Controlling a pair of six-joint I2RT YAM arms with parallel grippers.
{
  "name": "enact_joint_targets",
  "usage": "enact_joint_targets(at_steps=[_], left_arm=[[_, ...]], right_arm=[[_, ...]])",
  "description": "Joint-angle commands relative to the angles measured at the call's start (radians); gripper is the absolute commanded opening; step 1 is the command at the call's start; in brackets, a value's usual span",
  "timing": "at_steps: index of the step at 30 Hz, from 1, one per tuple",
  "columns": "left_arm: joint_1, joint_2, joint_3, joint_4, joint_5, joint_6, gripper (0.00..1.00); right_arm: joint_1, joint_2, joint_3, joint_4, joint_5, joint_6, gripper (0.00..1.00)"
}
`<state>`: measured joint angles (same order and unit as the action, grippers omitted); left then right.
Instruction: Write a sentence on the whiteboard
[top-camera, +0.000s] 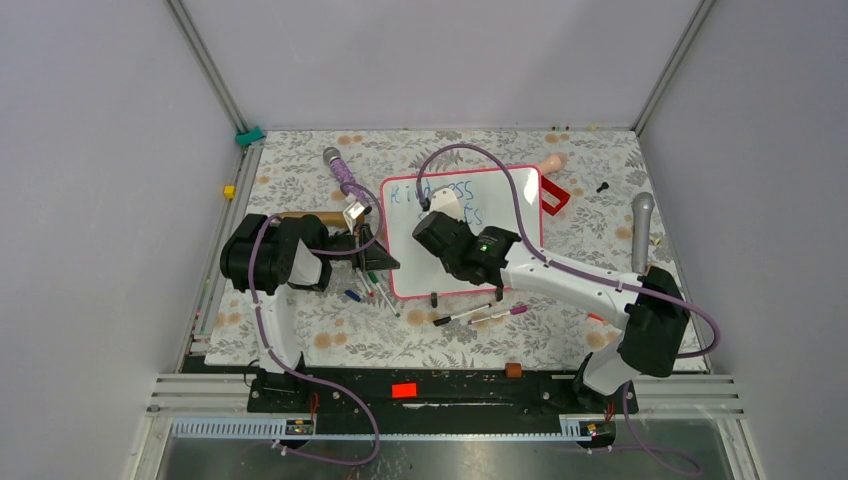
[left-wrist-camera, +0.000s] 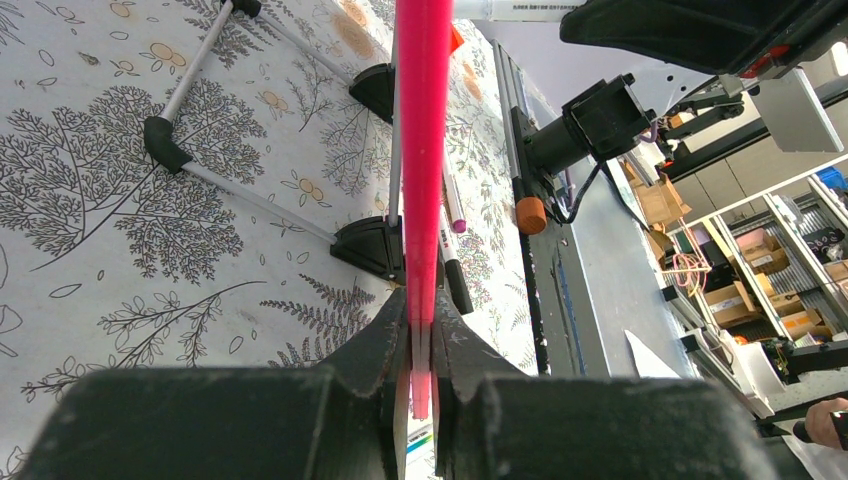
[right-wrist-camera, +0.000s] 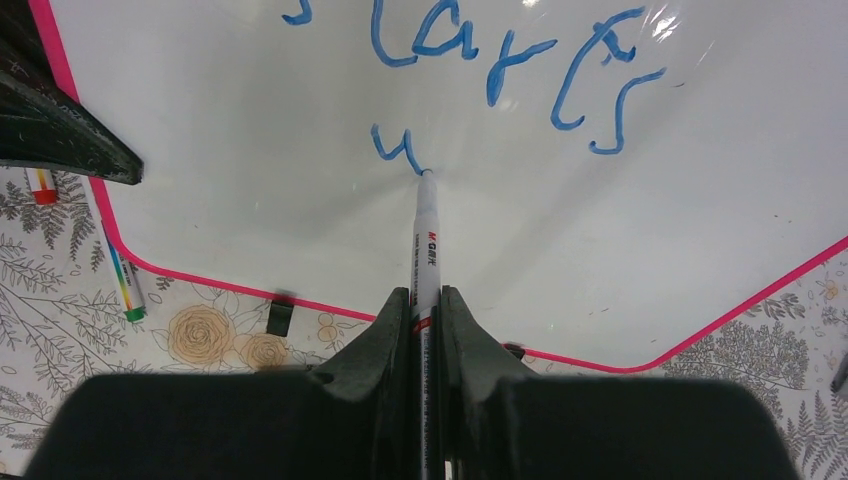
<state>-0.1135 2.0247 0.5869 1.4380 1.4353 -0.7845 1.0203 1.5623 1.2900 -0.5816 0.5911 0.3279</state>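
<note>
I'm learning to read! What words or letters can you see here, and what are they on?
"starts": blue handwriting on the whiteboard, its first letter cut by the picture edge.
"u": an unfinished blue stroke beneath it, at the marker tip.
"Ki...ss": the whiteboard's top line seen from above, blurry and crossed by a cable; probably "Kindness".
Red print on the marker: too small to read.

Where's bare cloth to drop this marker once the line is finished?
Bare cloth lies right of the whiteboard, up to the grey microphone, and near-left, between the left arm and the loose markers. Crowded: the board's left edge, where the left gripper clamps it among pens.
</note>
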Motion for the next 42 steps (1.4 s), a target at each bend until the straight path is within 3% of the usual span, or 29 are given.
enact_joint_targets(at_steps=[1, 10, 21, 42], left_arm=[[0.001, -0.013, -0.008, 0.038, -0.002, 0.013, 0.00], [0.003, -0.011, -0.005, 0.039, 0.002, 0.013, 0.00], [0.003, -0.012, -0.006, 0.039, -0.001, 0.014, 0.00], [0.003, -0.012, -0.005, 0.040, -0.001, 0.014, 0.00]], right_arm=[[-0.019, 0.025, 0.067, -0.023, 0.062, 0.005, 0.00], [-0.045, 0.022, 0.088, -0.024, 0.044, 0.004, 0.00], [-0.045, -0.116, -0.013, 0.053, 0.032, 0.006, 0.00], [-0.088, -0.044, 0.018, 0.027, 0.030, 0.036, 0.00]])
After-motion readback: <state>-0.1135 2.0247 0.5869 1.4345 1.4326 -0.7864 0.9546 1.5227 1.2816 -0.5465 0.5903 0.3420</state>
